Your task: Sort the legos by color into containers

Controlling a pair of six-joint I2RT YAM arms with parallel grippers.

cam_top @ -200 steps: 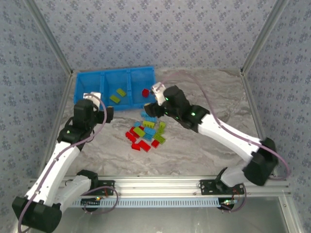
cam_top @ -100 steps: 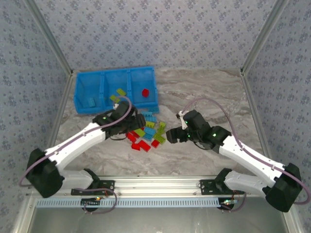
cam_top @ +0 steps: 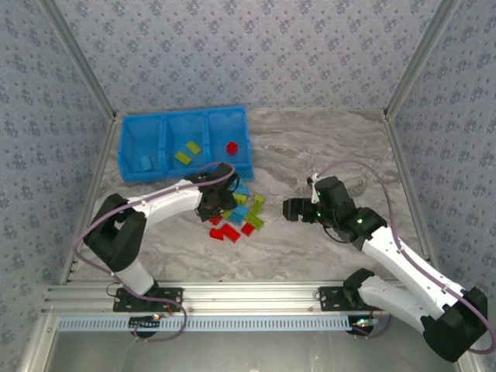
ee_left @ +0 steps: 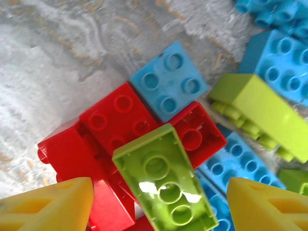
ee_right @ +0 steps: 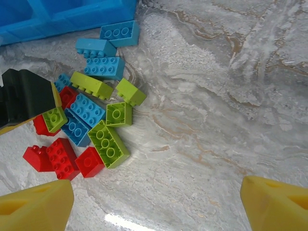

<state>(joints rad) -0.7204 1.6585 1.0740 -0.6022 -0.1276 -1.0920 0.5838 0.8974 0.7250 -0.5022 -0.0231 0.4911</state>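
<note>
Text: none was readable in any view.
Legos [ee_left: 163, 178]: studs were too blurred to make out any lettering.
Tray [cam_top: 124, 151]: walls were plain blue, no label read.
</note>
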